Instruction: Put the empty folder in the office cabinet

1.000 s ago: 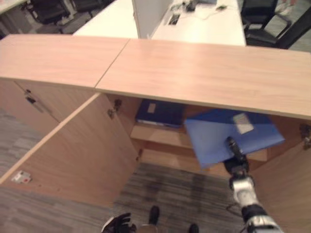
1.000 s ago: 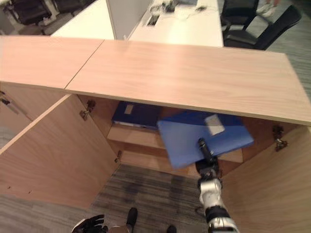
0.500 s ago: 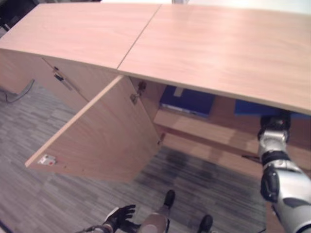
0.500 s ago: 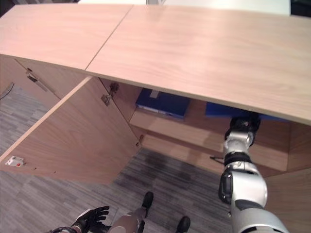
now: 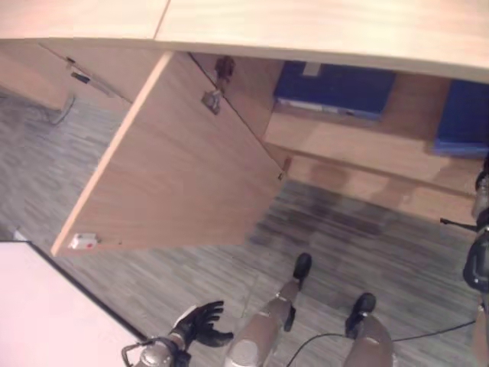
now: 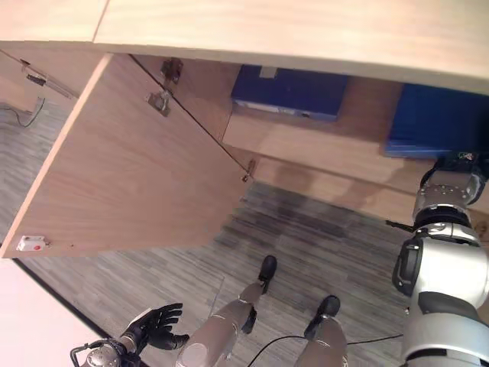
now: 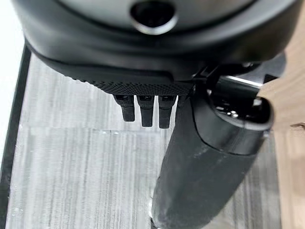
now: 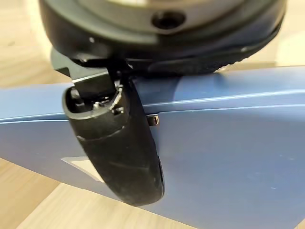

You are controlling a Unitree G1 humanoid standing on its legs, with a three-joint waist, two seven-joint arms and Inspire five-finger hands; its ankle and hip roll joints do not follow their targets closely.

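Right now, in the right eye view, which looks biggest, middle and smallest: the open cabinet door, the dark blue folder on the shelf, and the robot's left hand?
1. Cabinet door, by far the biggest.
2. Dark blue folder on the shelf.
3. Left hand, smallest, though it sits nearer the camera, so it isn't far behind the folder.

Head pair overhead — wrists close-up.

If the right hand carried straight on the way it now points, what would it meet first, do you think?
Most likely the wooden cabinet shelf; the right hand already holds the light blue flat folder, though depth is unclear.
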